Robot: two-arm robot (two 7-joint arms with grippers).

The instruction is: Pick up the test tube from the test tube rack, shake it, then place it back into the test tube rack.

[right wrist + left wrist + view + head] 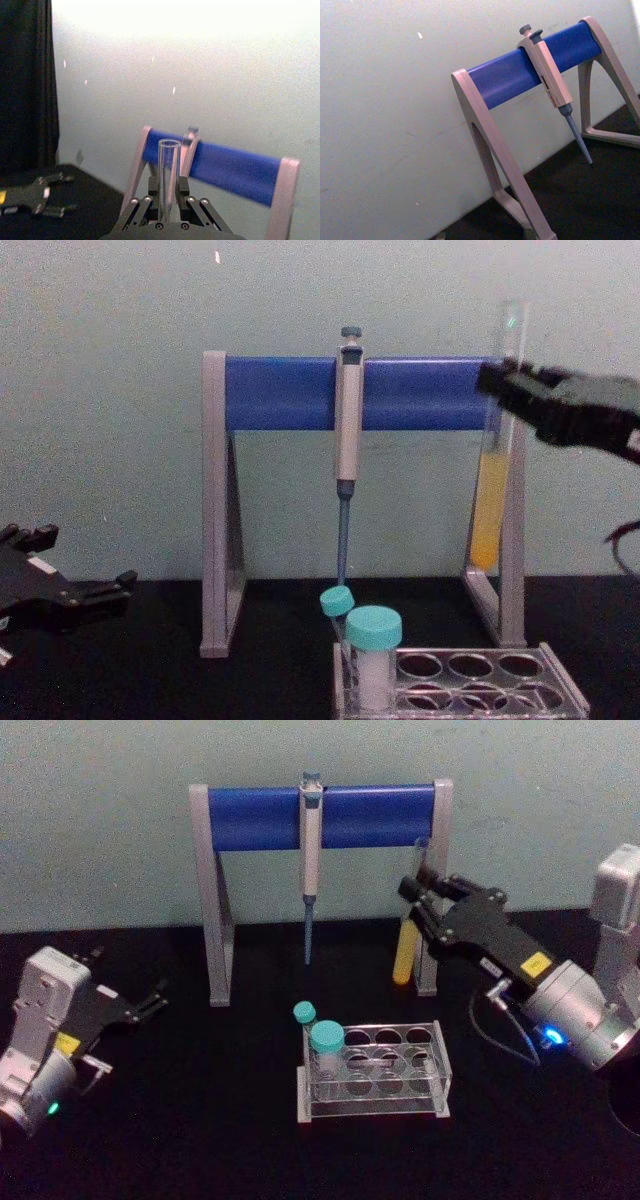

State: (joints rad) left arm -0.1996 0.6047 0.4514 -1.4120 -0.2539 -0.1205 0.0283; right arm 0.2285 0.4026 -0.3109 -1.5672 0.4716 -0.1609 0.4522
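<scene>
Black left hand (150, 998) and right hand (412, 900), silver-grey wrist housings (45, 985), yellow stickers (535, 963), green and blue lights (546, 1038).

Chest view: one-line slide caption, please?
Right pincer holds the test tube lifted clear of the test tube rack; left pincer parked, open.

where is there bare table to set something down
Bare table lies between the left claw and the test tube rack, and under the pipette stand left of the pipette. Crowded: the rack's left end with teal-capped vials, and the stand's right leg, where the right claw holds the test tube.
</scene>
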